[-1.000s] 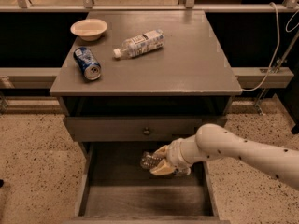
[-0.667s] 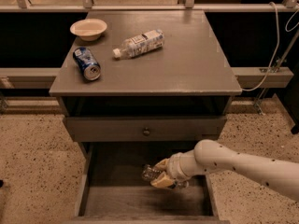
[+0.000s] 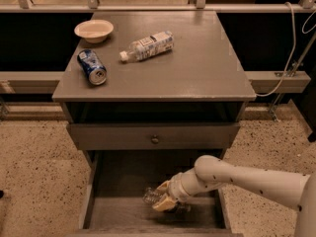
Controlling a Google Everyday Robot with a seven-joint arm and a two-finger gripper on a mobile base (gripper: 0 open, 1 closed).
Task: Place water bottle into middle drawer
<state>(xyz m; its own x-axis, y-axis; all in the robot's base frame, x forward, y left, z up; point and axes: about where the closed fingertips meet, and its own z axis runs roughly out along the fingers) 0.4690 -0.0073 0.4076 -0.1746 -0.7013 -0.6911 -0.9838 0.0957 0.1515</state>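
With the robot's white arm reaching in from the right, I am releasing the small clear, crinkled plastic water bottle (image 3: 149, 196) low inside the wide grey wooden middle drawer (image 3: 116, 217), which is standing pulled out at the foot of the cabinet. The end effector (image 3: 165, 203) is sitting deep in the drawer box, near its middle. Its tan fingers are opening around the bottle, which is lying roughly on its side with its clear end poking out to the left. Whether the bottle is touching the plank floor I cannot tell. I judge it is being held this low so that a release will drop it only slightly, without rolling it into the side walls. Above, the shallow grey drawer front with a small round knob (image 3: 154, 138) is shut, leaving the arm room beneath. On the grey worktop (image 3: 207, 68) a cream bowl (image 3: 94, 30), a blue soda can (image 3: 92, 67) and a white-labelled bottle (image 3: 147, 46) are lying well apart from this job.
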